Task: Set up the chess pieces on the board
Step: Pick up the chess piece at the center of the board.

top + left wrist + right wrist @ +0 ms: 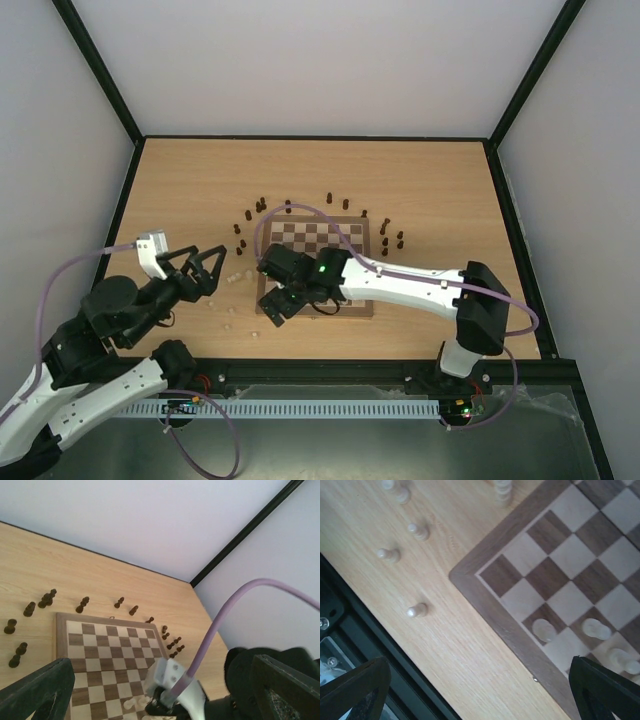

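Observation:
The board [318, 238] lies mid-table. Dark chess pieces [262, 206] stand on the table around its far edge and both sides. Pale chess pieces [235, 278] are scattered on the table left of the board. My right gripper [281, 301] hangs open over the board's near-left corner with nothing between its fingers. In the right wrist view, three pale pieces [543, 629] stand on squares near the corner of the board [490, 605]. My left gripper [201, 270] is open and empty above the table, left of the board.
Loose pale pawns [417, 611] lie on the tabletop beside the board corner, close to the black front rail [365, 645]. A purple cable [225, 615] crosses the left wrist view. Dark pieces [172, 645] cluster by the board's right side.

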Controlling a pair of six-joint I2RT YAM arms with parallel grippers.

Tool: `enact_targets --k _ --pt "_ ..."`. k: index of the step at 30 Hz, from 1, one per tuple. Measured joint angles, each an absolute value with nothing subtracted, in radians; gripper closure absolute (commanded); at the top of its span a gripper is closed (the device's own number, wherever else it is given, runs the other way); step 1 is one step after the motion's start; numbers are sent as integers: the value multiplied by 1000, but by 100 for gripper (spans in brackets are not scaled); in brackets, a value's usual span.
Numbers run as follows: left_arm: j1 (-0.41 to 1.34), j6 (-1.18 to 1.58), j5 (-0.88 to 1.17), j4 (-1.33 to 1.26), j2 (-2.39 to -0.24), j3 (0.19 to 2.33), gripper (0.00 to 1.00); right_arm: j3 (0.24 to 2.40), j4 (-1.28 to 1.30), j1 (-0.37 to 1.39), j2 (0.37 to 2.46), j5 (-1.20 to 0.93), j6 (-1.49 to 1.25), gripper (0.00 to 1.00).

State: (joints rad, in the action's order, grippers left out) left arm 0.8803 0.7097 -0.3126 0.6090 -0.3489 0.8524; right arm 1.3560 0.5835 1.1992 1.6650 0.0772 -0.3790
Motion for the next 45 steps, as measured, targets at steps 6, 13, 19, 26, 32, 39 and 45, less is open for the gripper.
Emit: enact_targets --k 6,13,19,26,32,39,45 --pt "880 706 -313 609 -313 872 1 1394 581 1255 1732 72 -384 14" --pt "880 701 -311 611 -286 873 1 1464 578 1317 1851 56 -386 43" --pt "880 698 -309 612 -257 876 1 1526 579 1343 1957 48 -385 55" --pt "880 694 -307 612 -231 886 1 1571 586 1344 2043 44 -381 61" --pt "880 690 -307 612 -231 886 1 1622 590 1344 2091 46 -377 65" --pt "880 688 -307 612 -231 886 1 1635 602 1344 2120 46 -368 69" --pt "880 688 -307 612 -231 886 1 1635 608 1344 2123 46 -365 77"
